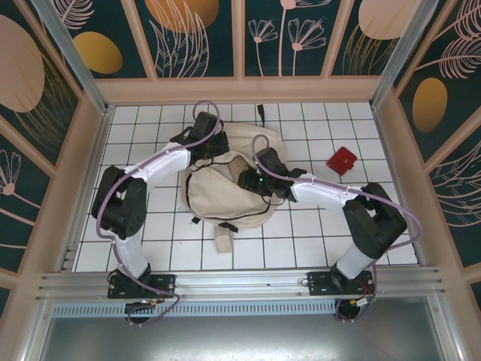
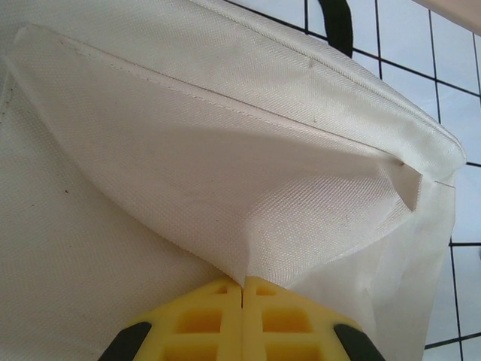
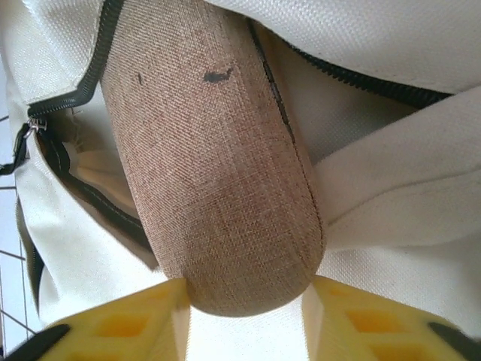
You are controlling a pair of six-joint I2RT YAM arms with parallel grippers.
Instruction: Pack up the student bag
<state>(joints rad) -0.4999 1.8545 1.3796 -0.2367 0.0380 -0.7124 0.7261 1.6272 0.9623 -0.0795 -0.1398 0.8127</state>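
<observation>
Here, rounded woven case point(image 3: 218, 173) juts from student bag point(image 3: 391, 45).

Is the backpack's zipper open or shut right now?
Open. In the right wrist view the student bag has its dark zipper teeth spread apart, with a brown case poking into the gap.

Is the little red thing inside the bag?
No, the red thing lies on the white tiles, apart from the student bag.

The table point(image 1: 301, 242) is white tile with dark grid lines. The bag point(image 1: 210, 197) lies near its middle. A small red thing point(image 1: 343, 160) lies well apart, to the bag's right.
</observation>
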